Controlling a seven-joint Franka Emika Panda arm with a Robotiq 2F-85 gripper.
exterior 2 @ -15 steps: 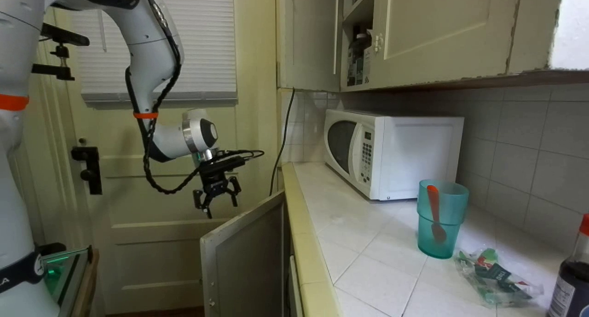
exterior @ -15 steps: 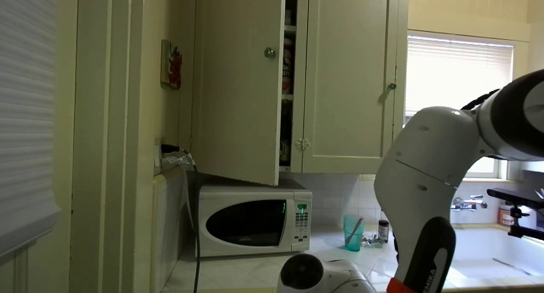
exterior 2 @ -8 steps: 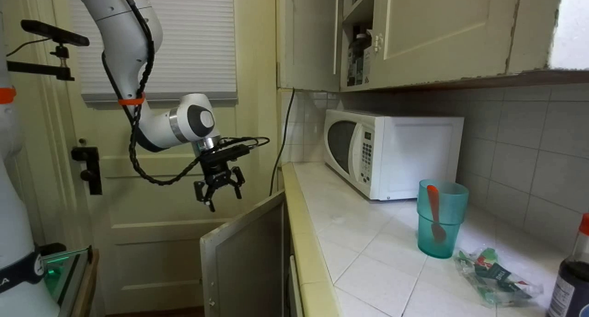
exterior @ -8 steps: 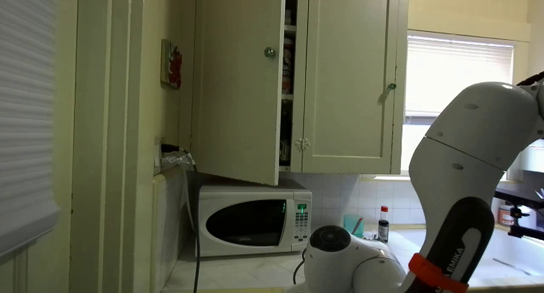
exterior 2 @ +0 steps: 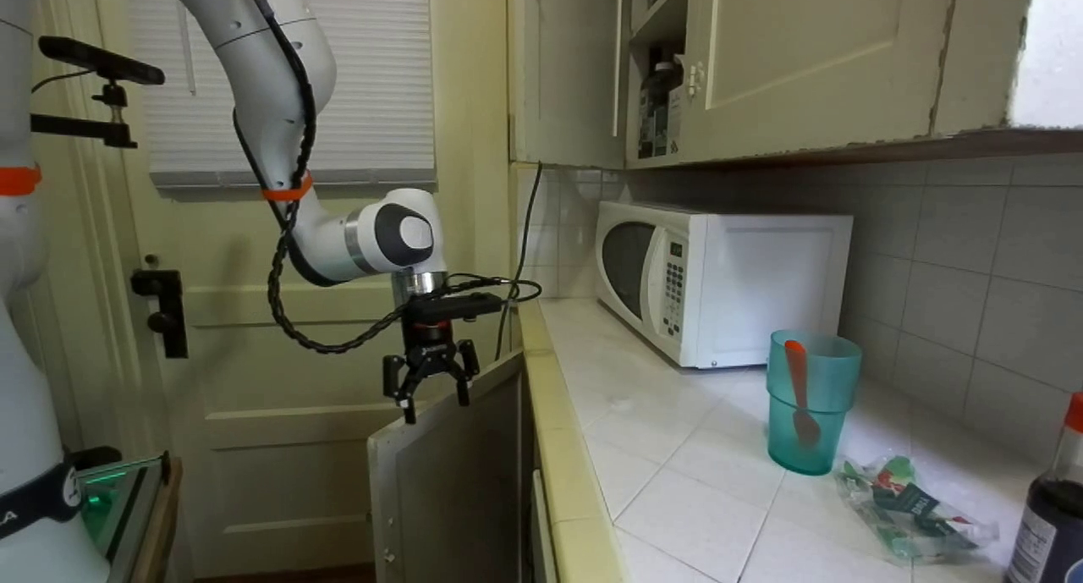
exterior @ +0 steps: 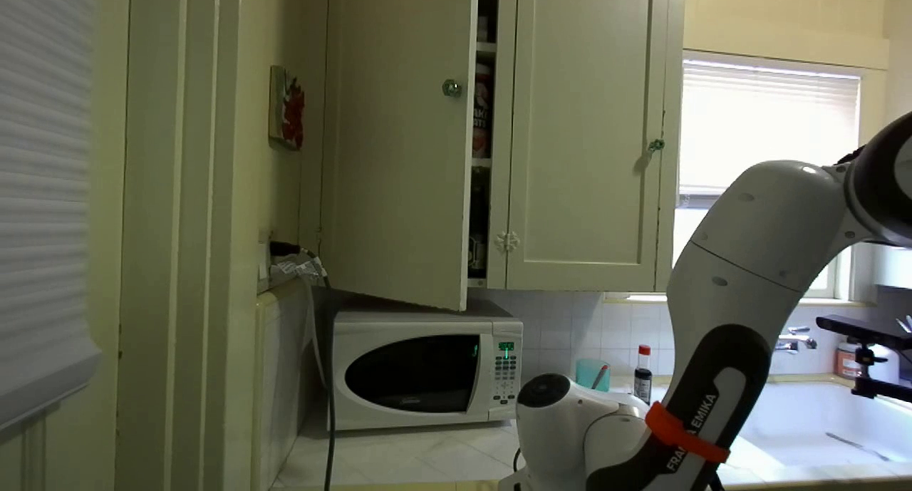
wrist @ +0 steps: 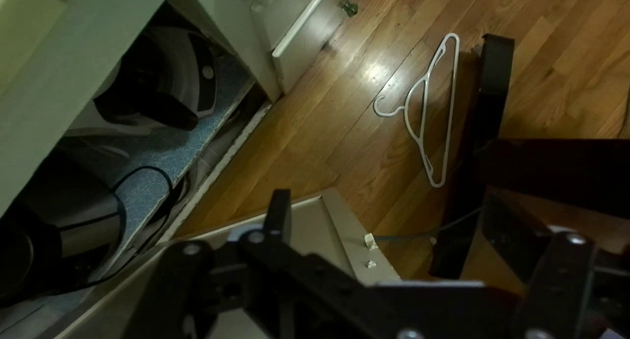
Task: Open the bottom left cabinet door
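White-tiled and yellow-edged, the counter (exterior 2: 677,490) sits above the lower cabinet door (exterior 2: 457,490), which stands swung outward. I have the gripper (exterior 2: 437,409) near the door's top edge, jaws spread wide; whether they touch it I cannot tell.

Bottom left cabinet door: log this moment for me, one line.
Door: standing open | gripper: open, empty, near door's top edge | door contact: cannot tell

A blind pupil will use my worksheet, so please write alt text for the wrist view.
A lower cabinet stands open with dark items inside, its swung-out door partly hidden by the robot's parted jaws. A white hanger lies on the wooden floor.
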